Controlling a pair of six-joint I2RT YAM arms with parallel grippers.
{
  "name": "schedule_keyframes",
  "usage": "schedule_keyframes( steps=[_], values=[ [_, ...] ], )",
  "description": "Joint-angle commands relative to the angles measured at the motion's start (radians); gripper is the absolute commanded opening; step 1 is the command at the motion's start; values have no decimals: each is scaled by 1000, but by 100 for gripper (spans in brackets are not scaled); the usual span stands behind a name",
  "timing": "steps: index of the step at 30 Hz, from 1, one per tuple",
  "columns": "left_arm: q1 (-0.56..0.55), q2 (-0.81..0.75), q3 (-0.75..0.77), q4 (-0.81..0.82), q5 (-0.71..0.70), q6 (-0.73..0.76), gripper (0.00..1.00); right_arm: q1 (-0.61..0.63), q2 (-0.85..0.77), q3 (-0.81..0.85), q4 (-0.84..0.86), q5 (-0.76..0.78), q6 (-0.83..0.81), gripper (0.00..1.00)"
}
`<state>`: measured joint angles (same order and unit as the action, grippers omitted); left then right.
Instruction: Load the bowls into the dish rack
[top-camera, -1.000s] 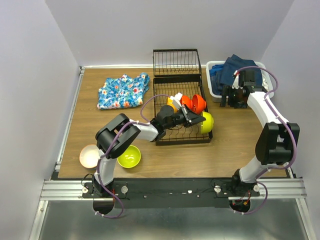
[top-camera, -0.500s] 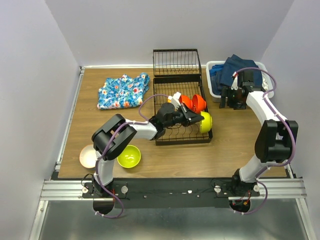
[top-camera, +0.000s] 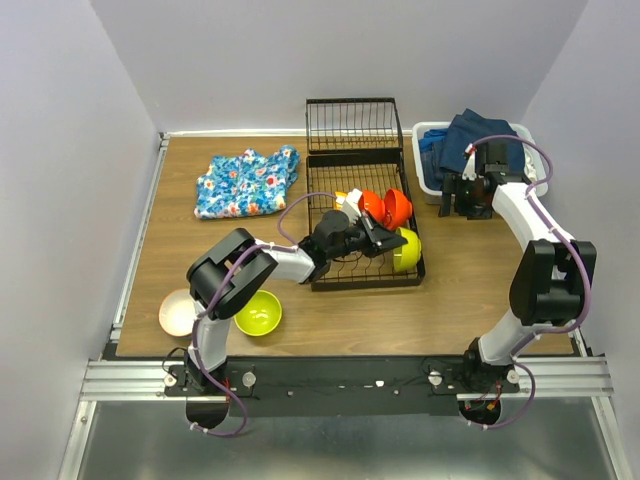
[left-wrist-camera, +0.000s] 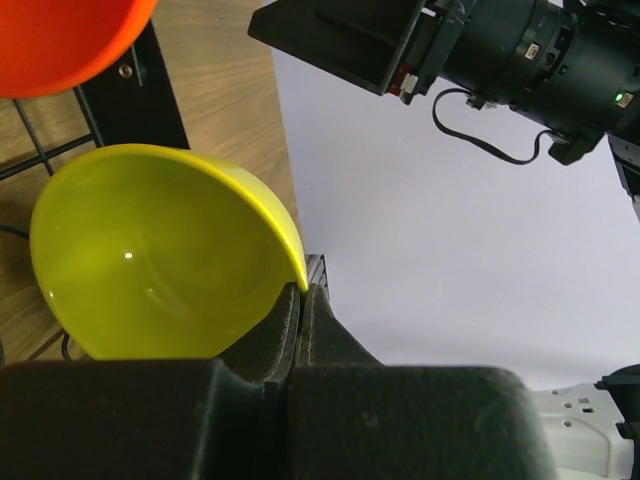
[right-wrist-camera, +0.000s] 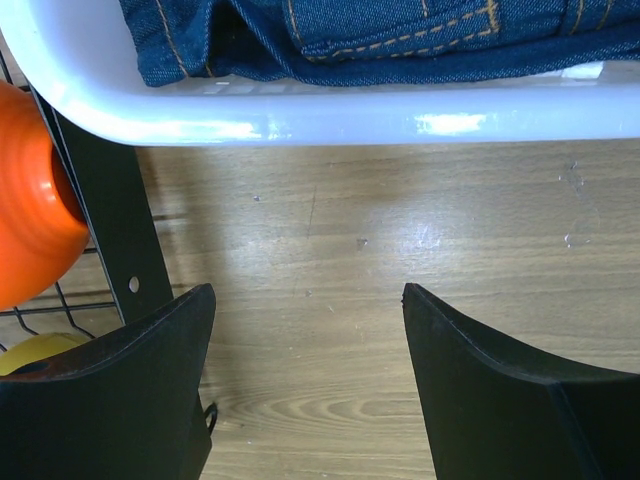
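Top external view: my left arm stretches across the rack (top-camera: 330, 278), the left fingers (left-wrist-camera: 303, 305) pinched shut on the rim of a lime bowl (left-wrist-camera: 150, 250). The bowl stands tilted on edge at the rack's near right corner; I cannot tell whether it touches the wires. Behind it, two red-orange bowls (top-camera: 397, 207) sit side by side in the rack, with a yellow-orange bowl (top-camera: 342, 206) just to their left, partly hidden by my wrist. Outside the rack, a second lime bowl (top-camera: 259, 313) and a pale bowl (top-camera: 178, 312) lie upright, close together on the bench (top-camera: 460, 290) near the left arm's base. The right fingers (top-camera: 465, 203) stand wide apart and hold nothing, hanging over bare wood between the rack and a white basket (top-camera: 424, 182) of jeans (top-camera: 470, 135). The right wrist view shows the basket's rim just ahead and a red-orange bowl at the left edge. A floral cloth (top-camera: 245, 180) lies at the far left.
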<state>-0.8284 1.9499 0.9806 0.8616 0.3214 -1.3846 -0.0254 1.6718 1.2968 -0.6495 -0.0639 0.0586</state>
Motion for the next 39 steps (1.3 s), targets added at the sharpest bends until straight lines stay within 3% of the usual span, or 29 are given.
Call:
schedule_keyframes(
  steps=[1, 9, 17, 24, 31, 32, 34, 35, 39],
  values=[
    [-12, 37, 1, 131, 16, 16, 0, -2, -23, -30, -10, 12, -11, 84],
    [-11, 70, 10, 172, 21, -7, 0, -1, -3, -21, -6, 4, -11, 84],
    [2, 73, -5, 89, 4, -37, 2, 1, 25, 4, -1, 3, -9, 84],
    [9, 76, -31, 266, 34, -31, 0, 7, 26, 7, -1, 3, -11, 84],
    [8, 83, -33, 246, 38, -37, 0, 10, 22, 6, -4, 3, -13, 84],
    [8, 78, -37, 225, 31, -37, 3, 10, 20, 7, -4, 3, -13, 84],
    [8, 55, -45, 156, 10, -34, 22, 12, 17, 7, -2, 4, -13, 84],
    [9, 49, -51, 148, 4, -30, 36, 13, 17, 6, -2, 3, -13, 84],
    [11, 14, -45, 111, -1, 7, 47, 13, 11, 4, -2, 1, -11, 84]
  ],
)
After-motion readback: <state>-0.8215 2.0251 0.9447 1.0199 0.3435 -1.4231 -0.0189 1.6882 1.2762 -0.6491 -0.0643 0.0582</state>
